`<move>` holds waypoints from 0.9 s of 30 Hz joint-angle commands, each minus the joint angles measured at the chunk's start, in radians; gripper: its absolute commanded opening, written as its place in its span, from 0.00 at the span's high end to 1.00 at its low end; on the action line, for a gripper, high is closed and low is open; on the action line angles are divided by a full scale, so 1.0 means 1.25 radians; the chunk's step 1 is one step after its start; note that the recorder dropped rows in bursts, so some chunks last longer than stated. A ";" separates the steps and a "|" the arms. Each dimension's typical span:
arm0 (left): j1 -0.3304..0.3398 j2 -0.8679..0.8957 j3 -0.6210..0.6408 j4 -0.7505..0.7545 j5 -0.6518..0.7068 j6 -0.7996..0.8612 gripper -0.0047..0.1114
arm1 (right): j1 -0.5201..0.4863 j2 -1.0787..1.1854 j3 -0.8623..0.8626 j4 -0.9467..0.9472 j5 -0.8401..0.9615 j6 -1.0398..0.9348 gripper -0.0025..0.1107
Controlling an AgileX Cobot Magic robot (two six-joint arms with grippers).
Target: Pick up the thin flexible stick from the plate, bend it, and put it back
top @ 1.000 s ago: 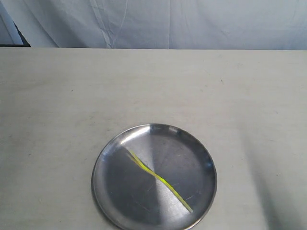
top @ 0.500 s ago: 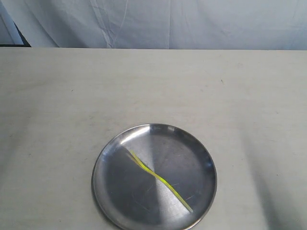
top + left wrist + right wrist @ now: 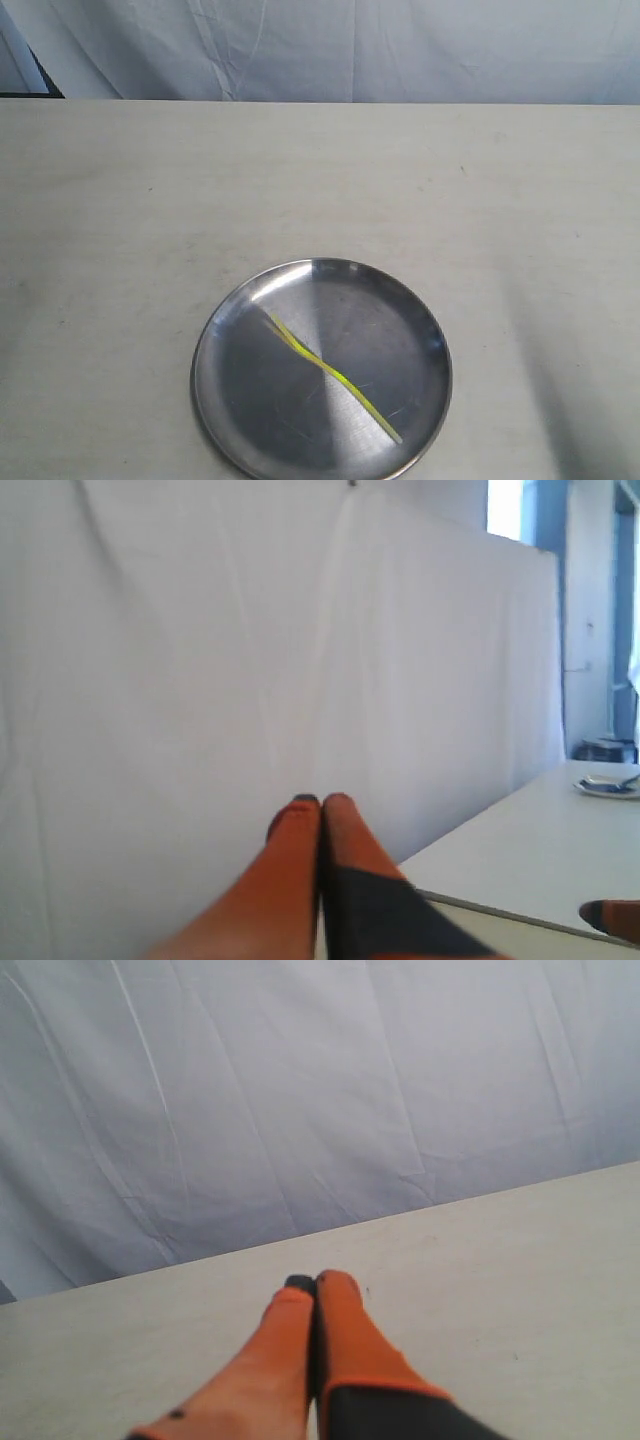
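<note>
The thin yellow-green stick lies diagonally across the round silver plate, which sits near the front edge of the table in the exterior view. Neither arm appears in that view. In the left wrist view my left gripper has its orange fingers pressed together with nothing between them, pointing at a white curtain. In the right wrist view my right gripper is likewise shut and empty, above the bare pale tabletop. The plate and stick are out of sight in both wrist views.
A pale table stretches back to a white curtain. In the left wrist view a second table carries a small dish far off, and another orange fingertip shows at the edge.
Plate and stick lie unchanged. Only a faint shadow on the table's left side has shifted.
</note>
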 commanded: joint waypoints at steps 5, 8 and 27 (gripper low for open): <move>0.003 -0.003 0.004 0.026 -0.054 0.058 0.96 | -0.004 -0.006 0.002 -0.010 -0.003 -0.003 0.98; 0.003 -0.003 0.004 0.130 -0.057 0.045 0.96 | -0.004 -0.006 0.002 -0.008 -0.003 -0.003 0.98; 0.042 -0.008 -0.050 0.305 0.328 -0.673 0.96 | -0.004 -0.006 0.002 -0.004 0.000 -0.003 0.98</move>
